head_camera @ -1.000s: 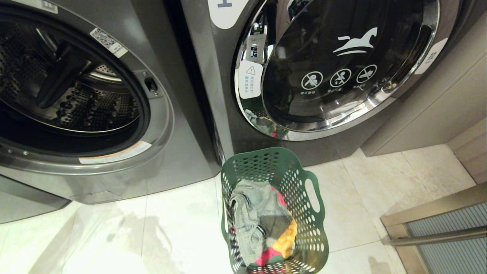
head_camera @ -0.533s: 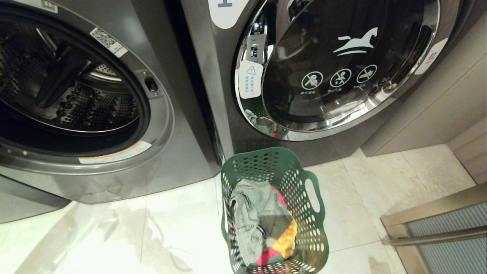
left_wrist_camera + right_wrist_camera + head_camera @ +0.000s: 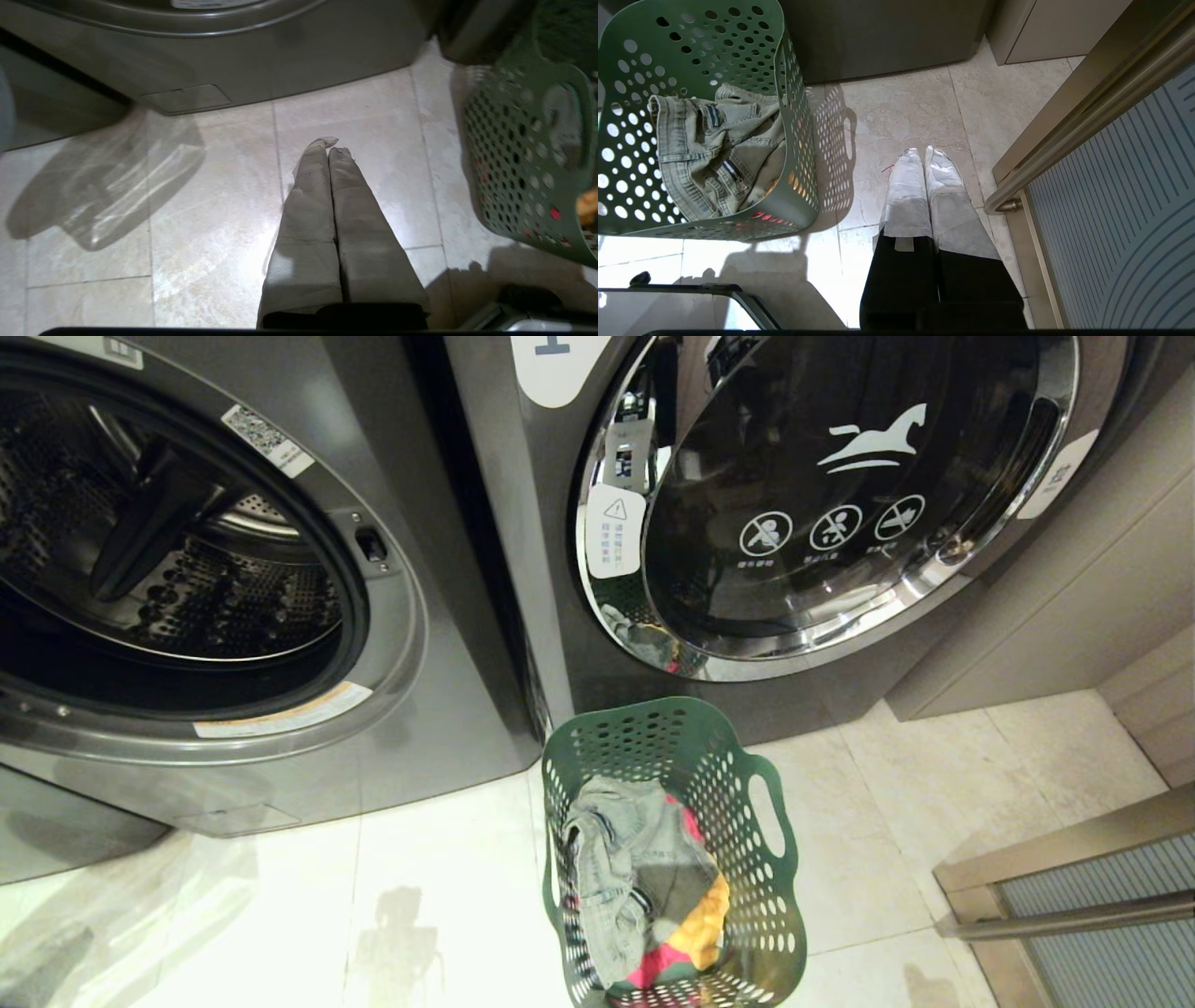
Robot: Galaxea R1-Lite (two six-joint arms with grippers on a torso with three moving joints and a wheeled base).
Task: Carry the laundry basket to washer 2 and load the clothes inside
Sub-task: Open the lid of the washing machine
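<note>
A: What do the left gripper's fingers look like?
B: Two long tapered fingers wrapped in greyish-beige tape, wrinkled, with a loose scrap curling at one tip. They widen toward a black base.
A: And the right gripper?
B: Same shape, but its wrapping looks paler, silvery-white, and covers only the outer part of the fingers. Behind that they are plain black, with a small pale tab at the tape's edge and a thin red thread beside one tip.

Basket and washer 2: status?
Left gripper and right gripper shut, empty, over floor. Laundry basket on floor, clothes inside. Open washer drum empty; path unobstructed.
</note>
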